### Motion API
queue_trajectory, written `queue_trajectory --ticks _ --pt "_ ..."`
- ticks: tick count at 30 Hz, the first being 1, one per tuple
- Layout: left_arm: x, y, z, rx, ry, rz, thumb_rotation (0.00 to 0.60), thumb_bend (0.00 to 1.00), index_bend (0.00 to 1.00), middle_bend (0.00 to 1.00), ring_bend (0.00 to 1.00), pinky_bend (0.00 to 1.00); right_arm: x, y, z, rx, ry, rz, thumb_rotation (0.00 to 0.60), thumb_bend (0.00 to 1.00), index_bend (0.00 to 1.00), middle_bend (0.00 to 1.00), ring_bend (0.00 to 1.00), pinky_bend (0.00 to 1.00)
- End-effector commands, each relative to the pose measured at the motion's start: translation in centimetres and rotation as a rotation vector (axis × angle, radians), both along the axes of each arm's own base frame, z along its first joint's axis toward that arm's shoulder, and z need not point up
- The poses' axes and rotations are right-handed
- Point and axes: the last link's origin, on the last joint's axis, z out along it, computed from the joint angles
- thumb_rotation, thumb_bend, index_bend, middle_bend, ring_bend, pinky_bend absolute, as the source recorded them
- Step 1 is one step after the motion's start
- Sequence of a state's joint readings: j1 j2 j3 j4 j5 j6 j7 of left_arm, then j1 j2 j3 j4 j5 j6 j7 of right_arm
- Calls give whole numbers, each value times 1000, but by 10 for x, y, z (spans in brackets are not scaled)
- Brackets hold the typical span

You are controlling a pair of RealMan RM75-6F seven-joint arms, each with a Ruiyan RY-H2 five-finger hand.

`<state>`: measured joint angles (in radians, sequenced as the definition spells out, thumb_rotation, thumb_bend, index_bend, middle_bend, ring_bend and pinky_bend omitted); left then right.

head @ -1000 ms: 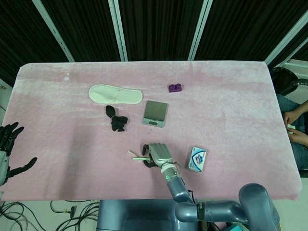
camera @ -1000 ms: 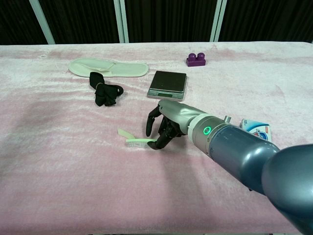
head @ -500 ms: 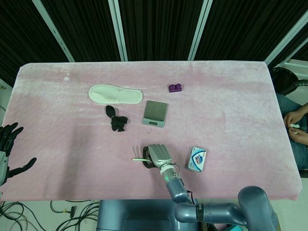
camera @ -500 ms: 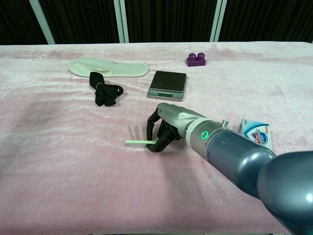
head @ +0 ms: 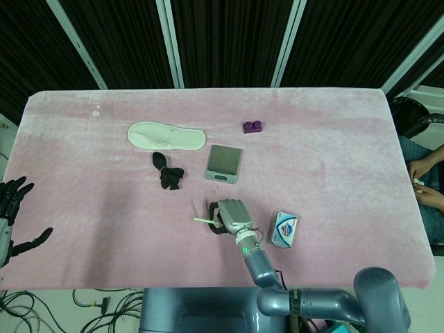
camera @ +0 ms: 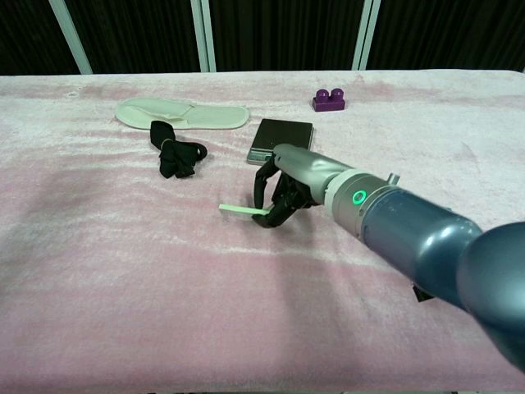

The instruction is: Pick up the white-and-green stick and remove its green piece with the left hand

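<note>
In the right hand, fingers curled around one end, the stick juts out to its left, pale green end free. Compared with a second ago it's off the surface and the hand has risen and moved back toward the scale just behind it; the white strip that lay beside the stick is no longer visible. So pickup looks done. Left hand sits far off at the surface's left edge, fingers spread, holding nothing — it has barely moved. Next it needs to come across and pull the green piece. Soap box lies near, right of the hand.
</note>
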<state>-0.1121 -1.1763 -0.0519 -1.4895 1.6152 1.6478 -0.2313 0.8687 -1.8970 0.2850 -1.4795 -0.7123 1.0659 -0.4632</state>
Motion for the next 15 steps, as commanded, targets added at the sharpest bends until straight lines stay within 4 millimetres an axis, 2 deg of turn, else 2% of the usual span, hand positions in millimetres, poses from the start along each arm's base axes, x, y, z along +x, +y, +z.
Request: queue_trajectory --ticks 1,4,7,8,11,15 --pt "9 4 -1 -42 4 -62 600 184 117 43 0 0 -7 -14 28 -19 40 59 600 507 687 926 878 995" --pt "30 17 4 -53 40 -159 600 184 133 59 0 0 -13 -21 51 23 65 95 600 507 687 925 876 995" --pt "60 39 6 -101 63 -263 600 183 145 66 0 0 -14 -27 77 94 58 123 600 507 687 924 877 995" --pt "65 42 5 -116 64 -275 600 183 142 66 0 0 -14 -27 81 101 61 131 600 507 687 925 876 995" --pt "97 66 -1 -244 50 -316 600 184 136 64 0 0 -12 -31 101 136 90 186 600 508 687 923 871 995" --pt "124 94 -3 -328 58 -318 600 186 174 66 0 0 -7 -33 116 150 114 229 600 508 687 921 869 993"
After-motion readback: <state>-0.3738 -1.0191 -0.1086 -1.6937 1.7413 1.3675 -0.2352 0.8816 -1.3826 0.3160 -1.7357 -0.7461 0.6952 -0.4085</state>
